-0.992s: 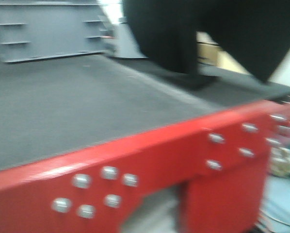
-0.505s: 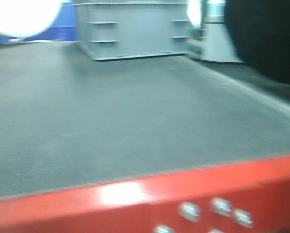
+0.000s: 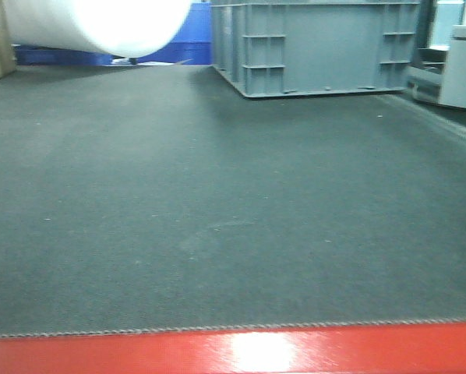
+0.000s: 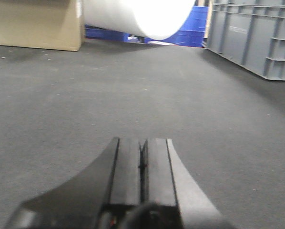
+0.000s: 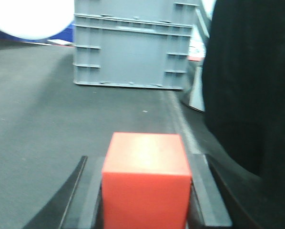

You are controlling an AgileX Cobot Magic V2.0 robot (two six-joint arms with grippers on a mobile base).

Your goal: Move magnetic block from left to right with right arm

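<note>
Between the two fingers of my right claw [image 5: 145, 164] sat the magnetic block [image 5: 146, 183], a plain red cube with matte faces. The fingers pressed against its left and right sides, so that claw was closed on it at the block's own width. Whether the block touched the table [image 3: 217, 195] underneath, I could not tell from my wrist view. Straight ahead of it, well apart, stood the grey crate [image 5: 128, 57] on the dark mat, its ribbed wall facing me. A large dark shape [image 5: 247, 81] filled the right side of that view, too blurred to name.

My left claw [image 4: 142, 143] was narrow, its two pads pressed flat against each other, well above the same dark mat. Far ahead of it on the left stood a cardboard box [image 4: 35, 24]. Beside the box lay a white roll [image 4: 147, 16], washed out by glare, with a blue crate [image 4: 192, 31] behind it.

From the front view, the near red edge [image 3: 100, 354] of the table ran along the bottom. Neither claw nor the block showed there.
</note>
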